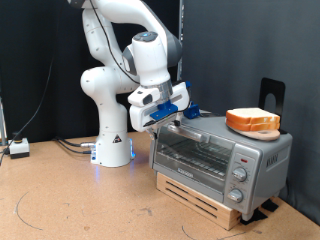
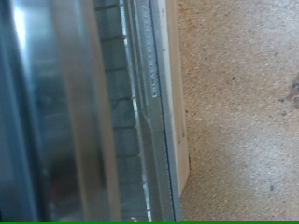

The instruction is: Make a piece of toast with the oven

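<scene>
The silver oven stands at the exterior view's right with its glass door shut. Two slices of bread, pale on top with an orange-brown crust, lie stacked on a round wooden board on the oven's roof. My gripper hangs at the oven's upper left corner, close to the end of the grey bar handle. It holds nothing that I can see. The wrist view looks closely along the glass door, with the wire rack behind it and the blurred handle; no fingers show there.
The oven sits on a low wooden pallet on the brown table. A black stand rises behind the oven. A small white box with cables lies at the left. The robot's base stands behind.
</scene>
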`<state>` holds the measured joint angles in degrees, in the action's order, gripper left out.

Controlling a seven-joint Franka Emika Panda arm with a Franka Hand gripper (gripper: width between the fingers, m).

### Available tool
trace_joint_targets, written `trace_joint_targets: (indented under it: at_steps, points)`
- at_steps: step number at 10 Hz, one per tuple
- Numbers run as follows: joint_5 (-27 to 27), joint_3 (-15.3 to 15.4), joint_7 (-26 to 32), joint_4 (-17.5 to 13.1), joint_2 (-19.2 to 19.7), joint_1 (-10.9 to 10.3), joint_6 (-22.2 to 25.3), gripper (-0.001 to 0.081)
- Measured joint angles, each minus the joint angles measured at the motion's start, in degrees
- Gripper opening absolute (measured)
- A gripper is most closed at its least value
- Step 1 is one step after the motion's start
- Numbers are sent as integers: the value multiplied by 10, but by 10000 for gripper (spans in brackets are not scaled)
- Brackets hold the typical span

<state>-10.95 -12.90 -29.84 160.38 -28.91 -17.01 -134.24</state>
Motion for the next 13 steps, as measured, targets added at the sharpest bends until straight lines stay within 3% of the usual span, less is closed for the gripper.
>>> trace_joint_targets:
  at_steps: [7, 10, 13]
  points:
    - [52, -21, 8, -11, 30, 52, -37, 809]
    - [80, -24, 8, -19, 70, 83, -75, 809]
    - [89, -34, 15, -33, 120, 96, -109, 809]
